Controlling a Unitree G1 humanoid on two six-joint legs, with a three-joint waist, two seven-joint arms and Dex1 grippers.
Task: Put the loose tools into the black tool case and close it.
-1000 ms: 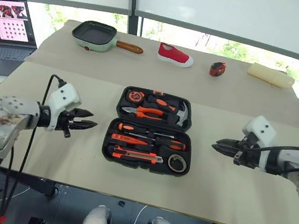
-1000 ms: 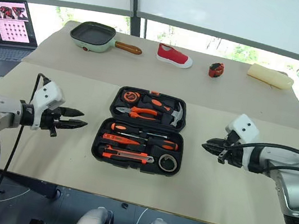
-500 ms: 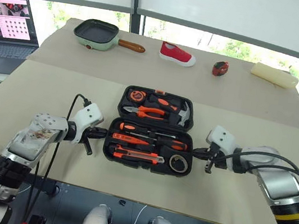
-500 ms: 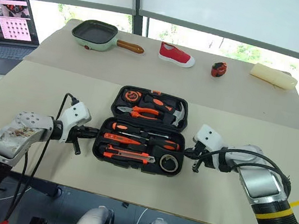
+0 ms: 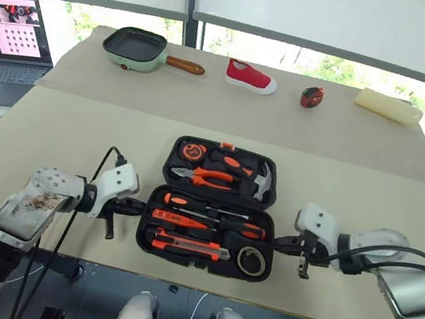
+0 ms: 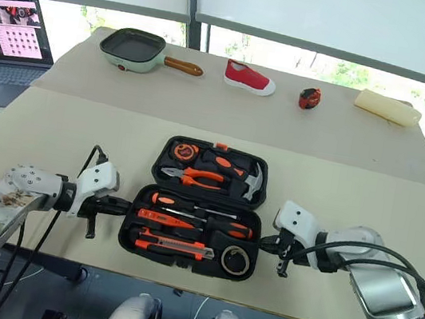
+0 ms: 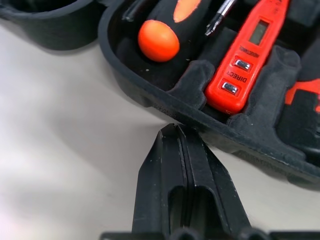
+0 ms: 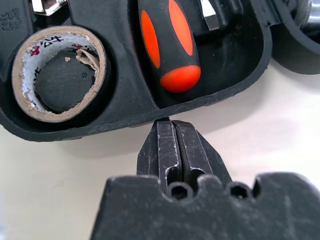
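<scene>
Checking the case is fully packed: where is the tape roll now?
The tape roll sits in the tool case's near half, at the robot's right end, beside the utility knife.

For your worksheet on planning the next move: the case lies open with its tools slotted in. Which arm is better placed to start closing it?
Neither clearly: the left gripper and right gripper, both shut, press their tips against opposite ends of the black tool case near half. A two-armed lift of that half looks likeliest.

Black tool case: matt moulded plastic, slightly grainy rim. Screwdriver handle: smooth rubbery black with glossy orange. Tester screwdriver: shiny orange plastic. Tape roll: rough cardboard core. Table: matt beige. Left tool fingers: scuffed black plastic.
</scene>
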